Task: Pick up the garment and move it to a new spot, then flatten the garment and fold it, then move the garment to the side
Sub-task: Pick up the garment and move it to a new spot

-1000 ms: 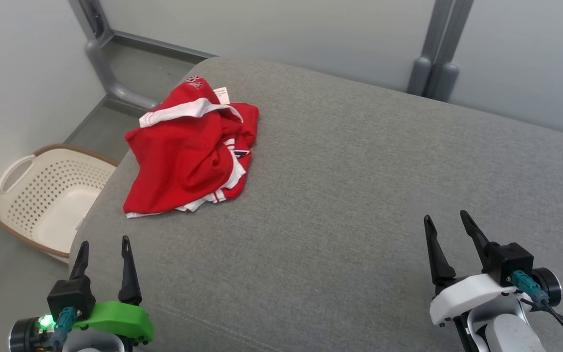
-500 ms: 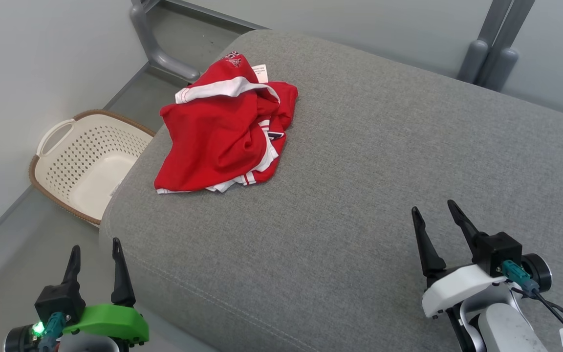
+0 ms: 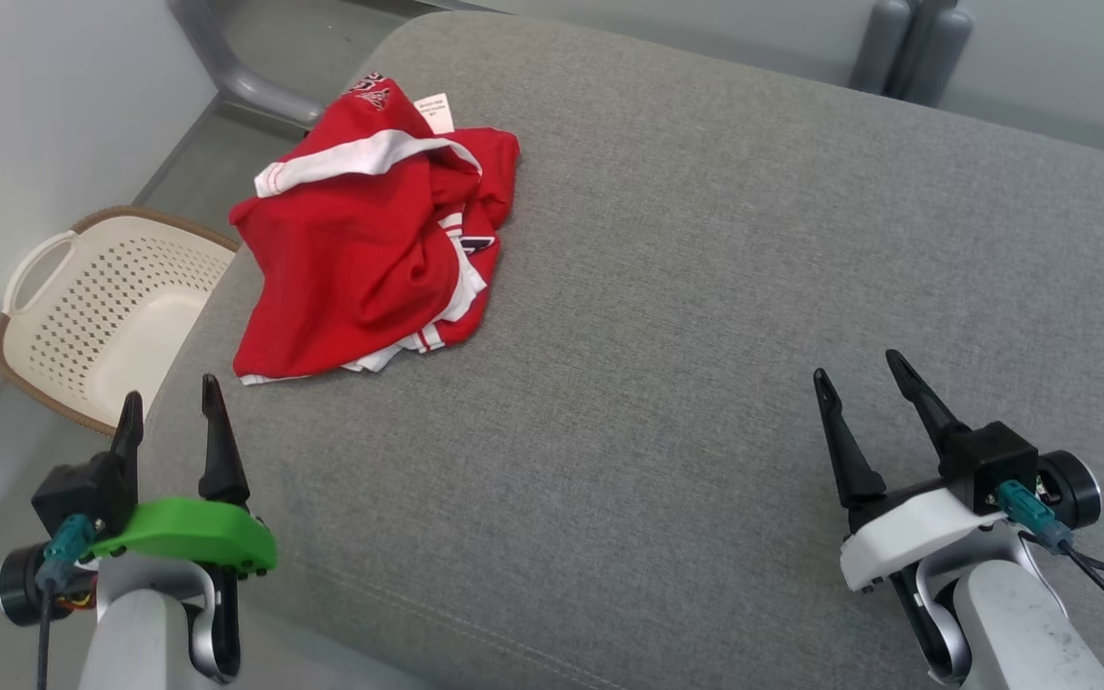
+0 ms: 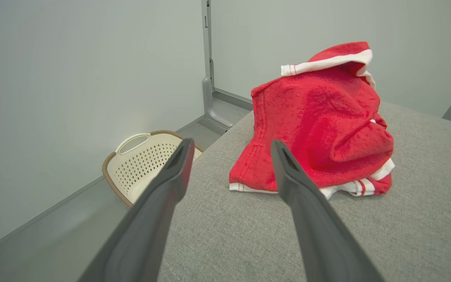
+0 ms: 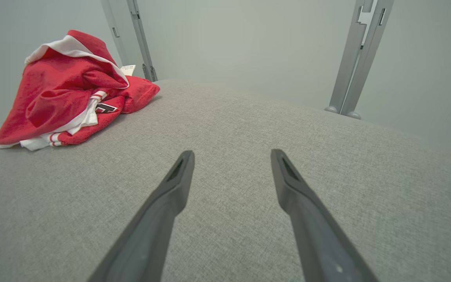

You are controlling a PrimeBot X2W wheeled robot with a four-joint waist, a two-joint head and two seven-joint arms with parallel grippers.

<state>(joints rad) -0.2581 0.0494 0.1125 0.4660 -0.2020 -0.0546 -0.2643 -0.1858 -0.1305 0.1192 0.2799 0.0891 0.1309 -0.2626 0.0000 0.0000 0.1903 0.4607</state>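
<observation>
Bunched at the far left corner of the cushion (image 3: 705, 287), the garment (image 3: 360, 259) looks light and limp, best pinched at a raised fold or its near hem; left gripper (image 3: 172, 387) and right gripper (image 3: 855, 364) hang released, empty, apart from it.

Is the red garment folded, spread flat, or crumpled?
Crumpled: the garment lies bunched in a heap on the grey cushion, with uneven folds.
</observation>
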